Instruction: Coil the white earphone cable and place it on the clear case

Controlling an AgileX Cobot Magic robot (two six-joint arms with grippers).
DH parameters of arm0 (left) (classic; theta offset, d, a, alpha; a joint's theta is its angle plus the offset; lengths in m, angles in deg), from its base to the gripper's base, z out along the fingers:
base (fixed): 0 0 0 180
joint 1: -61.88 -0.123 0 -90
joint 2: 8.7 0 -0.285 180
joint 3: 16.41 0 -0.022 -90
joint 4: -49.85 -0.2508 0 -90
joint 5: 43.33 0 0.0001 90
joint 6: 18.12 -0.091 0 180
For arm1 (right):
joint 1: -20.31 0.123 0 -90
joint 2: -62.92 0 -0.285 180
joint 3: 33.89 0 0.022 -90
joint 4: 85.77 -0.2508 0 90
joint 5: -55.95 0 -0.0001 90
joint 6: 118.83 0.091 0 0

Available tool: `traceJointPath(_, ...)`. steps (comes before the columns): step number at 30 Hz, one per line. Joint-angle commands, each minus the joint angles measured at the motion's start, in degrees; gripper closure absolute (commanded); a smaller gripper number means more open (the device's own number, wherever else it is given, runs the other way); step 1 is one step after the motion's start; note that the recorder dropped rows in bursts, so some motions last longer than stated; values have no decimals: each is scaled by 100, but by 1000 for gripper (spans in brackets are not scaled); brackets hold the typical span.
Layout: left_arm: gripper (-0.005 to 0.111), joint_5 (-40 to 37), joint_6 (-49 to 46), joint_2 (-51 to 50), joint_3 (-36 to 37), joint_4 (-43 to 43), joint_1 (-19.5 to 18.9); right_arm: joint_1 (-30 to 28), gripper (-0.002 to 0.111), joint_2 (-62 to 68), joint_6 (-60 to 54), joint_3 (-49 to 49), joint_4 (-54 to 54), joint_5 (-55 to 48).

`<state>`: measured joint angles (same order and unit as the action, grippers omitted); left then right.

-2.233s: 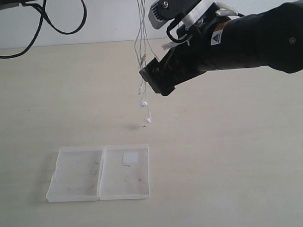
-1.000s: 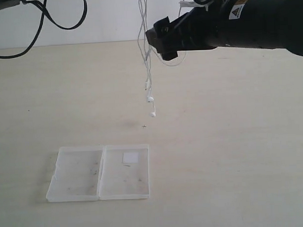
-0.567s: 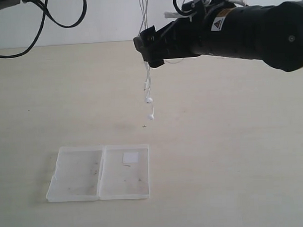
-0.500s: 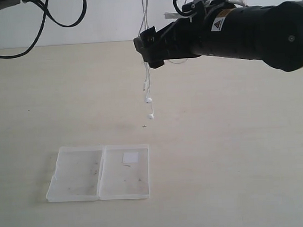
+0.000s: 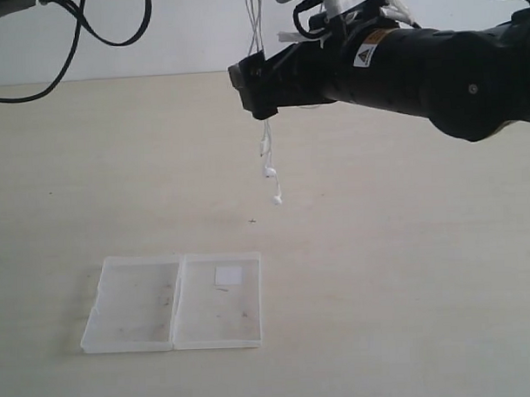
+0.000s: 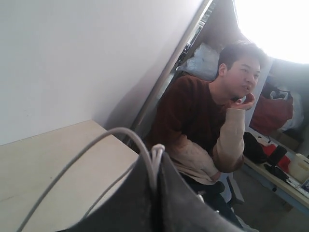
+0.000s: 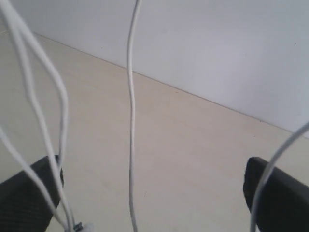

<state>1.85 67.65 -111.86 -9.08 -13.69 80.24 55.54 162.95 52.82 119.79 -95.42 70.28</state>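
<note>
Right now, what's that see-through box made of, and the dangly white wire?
The clear case looks like thin hard plastic, fairly glossy: the table shows through it, and its edges are crisp. The white earphone cable seems coated in soft, smooth plastic or rubber: it hangs limp and curves, ending in small, probably hard plastic earbuds.

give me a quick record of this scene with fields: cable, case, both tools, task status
cable: white earphone cable hangs from above, earbuds dangling clear of the table
case: clear case lies opened flat on the table, white label in one half
left: left tool shut on the cable
right: right tool open, strands hang between its jaws
status: cable not yet on the case
</note>
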Motion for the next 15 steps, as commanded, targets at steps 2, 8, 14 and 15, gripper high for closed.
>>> traceJointPath(2, 107, 85, 36, 1, -27, 101, -15, 11, 14, 187, -49, 36, 11, 521)
traceJointPath(8, 107, 85, 36, 1, -27, 101, -15, 11, 25, 187, 13, 36, -31, 1017)
traceJointPath(14, 107, 85, 48, 1, -27, 101, -15, 11, 43, 333, 49, 36, -31, 1090)
traceJointPath(15, 107, 85, 48, 1, -27, 101, -15, 11, 48, 333, 89, 36, -31, 1090)
